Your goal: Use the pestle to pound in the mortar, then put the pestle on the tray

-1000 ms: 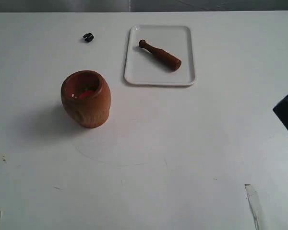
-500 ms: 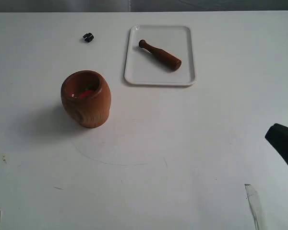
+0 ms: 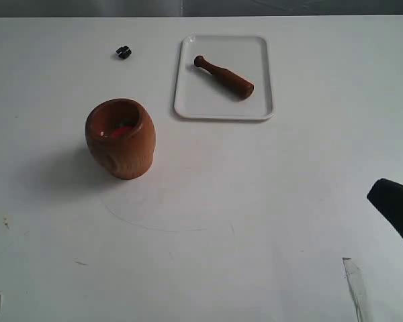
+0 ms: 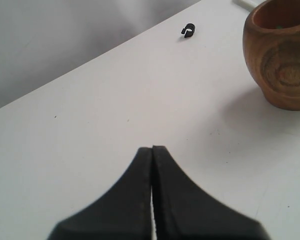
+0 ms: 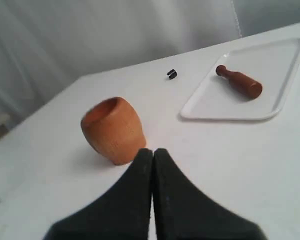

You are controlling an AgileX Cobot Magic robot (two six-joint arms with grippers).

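Note:
The orange-brown mortar (image 3: 120,137) stands upright left of centre on the white table, reddish bits showing in its mouth; it also appears as the mortar (image 4: 281,55) and the mortar (image 5: 113,129) in the wrist views. The dark brown pestle (image 3: 224,77) lies slantwise on the white tray (image 3: 223,107) at the back, seen too as pestle (image 5: 239,82) on tray (image 5: 217,105). My right gripper (image 5: 153,151) is shut and empty, far from both; a dark part of the right arm (image 3: 396,204) enters at the right edge. My left gripper (image 4: 152,148) is shut, empty, away from the mortar.
A small black clip (image 3: 123,51) lies on the table behind the mortar, left of the tray, also visible as the clip (image 4: 188,31). A strip of clear tape (image 3: 357,288) sits near the front right edge.
The dark part of the right arm at the right edge has come lower and a little further into view. Mortar, pestle and tray have not moved.

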